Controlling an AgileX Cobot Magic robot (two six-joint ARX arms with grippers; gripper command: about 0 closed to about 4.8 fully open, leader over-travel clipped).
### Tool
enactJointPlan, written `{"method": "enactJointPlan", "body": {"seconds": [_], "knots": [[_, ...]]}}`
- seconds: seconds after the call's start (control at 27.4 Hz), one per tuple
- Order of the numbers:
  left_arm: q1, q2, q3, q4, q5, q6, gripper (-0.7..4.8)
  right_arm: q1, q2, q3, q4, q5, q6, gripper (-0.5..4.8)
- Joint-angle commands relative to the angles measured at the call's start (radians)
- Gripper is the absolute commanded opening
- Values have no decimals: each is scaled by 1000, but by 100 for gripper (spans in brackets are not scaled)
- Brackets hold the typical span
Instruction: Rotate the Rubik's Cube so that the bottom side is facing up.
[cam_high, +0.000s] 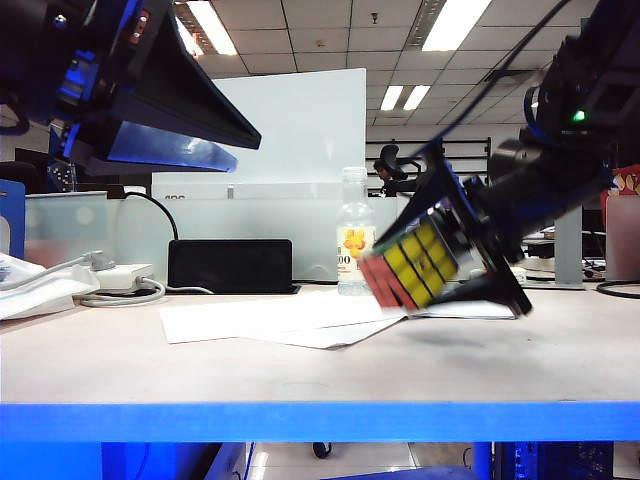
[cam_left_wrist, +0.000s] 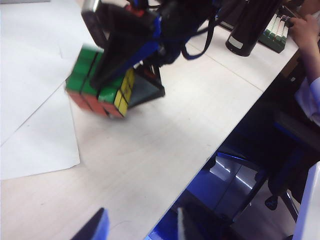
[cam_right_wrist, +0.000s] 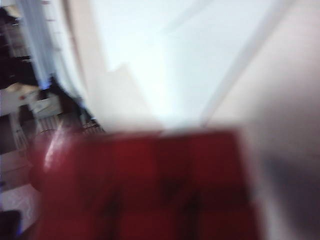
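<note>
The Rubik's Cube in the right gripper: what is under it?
Under the tilted Rubik's Cube, between the right gripper's jaws, lie white paper sheets on the table. Whether its lowest corner touches them cannot be seen.

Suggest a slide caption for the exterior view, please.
Right gripper releases the Rubik's Cube above the table; left gripper waits open.

Left gripper raised high at left, jaws partly open, empty. Right gripper low at right, tilted, jaws opening around Rubik's Cube.
</note>
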Motion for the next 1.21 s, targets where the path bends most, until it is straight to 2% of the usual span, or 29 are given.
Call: {"method": "enactJointPlan", "body": {"seconds": [0.04, 0.15, 0.26, 0.33, 0.44, 0.47, 0.55, 0.62, 0.66, 0.69, 0.73, 0.77, 0.8, 0.88, 0.91, 0.95, 1.02, 1.06, 1.1, 1.21], "knots": [[-1, -1, 2, 7, 4, 3, 185, 0, 14, 0, -14, 19, -14, 384], [-1, -1, 2, 7, 4, 3, 185, 0, 21, 0, -17, 75, -15, 392], [-1, -1, 2, 7, 3, 3, 185, 0, 21, 2, -62, 76, -34, 404], [-1, -1, 2, 7, 3, 3, 184, -1, 20, 5, -196, 93, -141, 479], [-1, -1, 2, 7, 3, 3, 185, -3, 8, 5, -357, 184, -317, 479], [-1, -1, 2, 11, -3, 5, 185, -4, -8, 5, -375, 256, -359, 479], [-1, -1, 2, 42, -47, 35, 185, -14, -48, 6, -325, 261, -364, 479], [0, -1, 2, 117, -116, 56, 185, -35, -127, 6, -195, 244, -310, 479], [0, 3, 2, 163, -172, 61, 184, -51, -183, 6, -116, 240, -269, 456], [0, 6, 2, 183, -203, 77, 185, -62, -218, 6, -70, 235, -251, 354], [0, 11, 2, 228, -303, 121, 184, -80, -279, 6, 8, 243, -248, 144], [3, 19, 2, 257, -375, 148, 184, -89, -319, 6, 55, 256, -248, 53], [21, 42, 2, 324, -506, 184, 184, -103, -392, 6, 134, 304, -250, 5], [60, 64, 2, 390, -602, 163, 179, -108, -460, 5, 195, 373, -254, -5], [98, 74, 2, 419, -624, 121, 161, -108, -502, 5, 227, 425, -267, -5], [138, 76, 2, 434, -626, 68, 122, -107, -534, 5, 251, 460, -281, -6], [245, 80, 2, 457, -604, -66, -3, -107, -602, 4, 294, 513, -318, -5], [296, 81, 2, 460, -586, -104, -5, -107, -629, 4, 307, 533, -326, -6], [355, 81, 2, 458, -559, -118, -6, -107, -655, 0, 325, 539, -331, -5], [496, 81, -5, 449, -535, -55, -6, -107, -748, -39, 388, 594, -344, -5]]}}
